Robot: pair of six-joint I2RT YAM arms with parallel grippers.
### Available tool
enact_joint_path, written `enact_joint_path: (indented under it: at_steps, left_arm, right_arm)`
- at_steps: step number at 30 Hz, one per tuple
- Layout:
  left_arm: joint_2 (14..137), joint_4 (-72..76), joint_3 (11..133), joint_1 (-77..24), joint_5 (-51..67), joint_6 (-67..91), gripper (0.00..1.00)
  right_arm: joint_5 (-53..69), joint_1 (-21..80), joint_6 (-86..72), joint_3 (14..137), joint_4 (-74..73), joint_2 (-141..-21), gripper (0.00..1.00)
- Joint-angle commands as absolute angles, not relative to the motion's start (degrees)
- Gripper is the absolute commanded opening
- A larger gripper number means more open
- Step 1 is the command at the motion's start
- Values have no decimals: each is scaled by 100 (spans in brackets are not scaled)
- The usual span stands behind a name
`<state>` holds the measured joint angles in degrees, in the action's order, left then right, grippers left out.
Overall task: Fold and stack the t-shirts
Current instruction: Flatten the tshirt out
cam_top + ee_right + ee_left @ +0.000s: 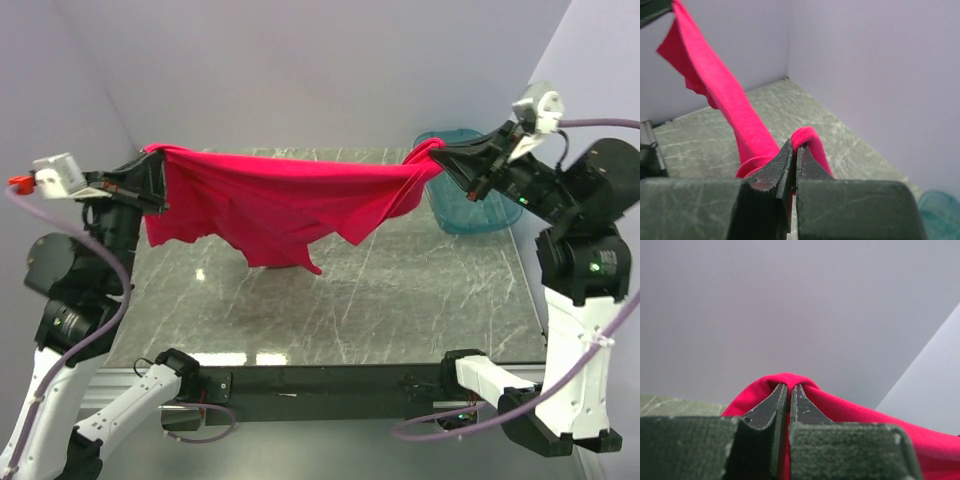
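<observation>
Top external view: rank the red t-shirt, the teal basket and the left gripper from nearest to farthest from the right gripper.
1. Red t-shirt: pinched in the right gripper itself.
2. Teal basket: close beside it, right side.
3. Left gripper: opposite end, far left.

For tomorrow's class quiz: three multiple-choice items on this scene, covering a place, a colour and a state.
1. Where is the teal bin? A) far right of the table B) near left C) middle
2. What colour is the t-shirt? A) white B) blue C) pinkish red
3. The t-shirt is: A) flat on the table B) stretched between both grippers C) hanging from one
Answers: 1A, it is beside the right gripper; 2C, seen in every view; 3B, left gripper and right gripper are each shut on it.
</observation>
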<state>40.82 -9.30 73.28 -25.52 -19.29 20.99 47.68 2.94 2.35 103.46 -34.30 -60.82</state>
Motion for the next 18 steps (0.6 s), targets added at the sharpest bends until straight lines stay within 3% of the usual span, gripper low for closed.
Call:
enact_joint_path:
  at_steps: [1,9,13,18]
  left_arm:
    - [3868,-457,7813,-2514,-1521,1934,1]
    - [3769,-281,8190,-2514,-1335,2118,1]
    - [4262,-518,8253,-2522,-1748,2206,1]
    - [5139,-528,7701,-2514,-1828,2451,1]
  right_arm:
    - [5422,237,18,10924,-3559,-5977,0]
    - [5661,79,-553,12199,-3868,-6047,0]
    - [5029,26,-756,11551,-3604,-5933,0]
    - [4544,35,-1439,9171,-2340,-5529,0]
